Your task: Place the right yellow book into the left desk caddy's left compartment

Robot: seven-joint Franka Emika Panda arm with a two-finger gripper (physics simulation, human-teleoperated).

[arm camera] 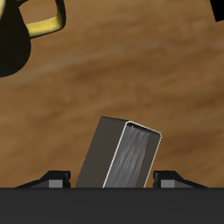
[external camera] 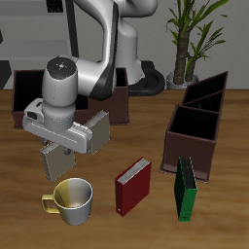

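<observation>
The right yellow book (external camera: 53,167) is a small grey-tan book. It sits tilted between my fingers just behind the mug, low over the table. In the wrist view it (arm camera: 122,156) shows its cover and ribbed page edges. My gripper (external camera: 54,153) is shut on it, with a finger (arm camera: 59,180) on either side in the wrist view (arm camera: 114,181). I cannot tell whether its lower edge touches the table. The left desk caddy (external camera: 199,122) is narrow, deep and dark brown. It stands far across the table from my gripper.
A second grey book (external camera: 95,130) stands close beside my gripper. A yellow-and-white mug (external camera: 68,197) sits just in front of it. A red book (external camera: 132,185) and a green book (external camera: 185,188) lie toward the front. A wide low caddy (external camera: 19,95) stands at the back.
</observation>
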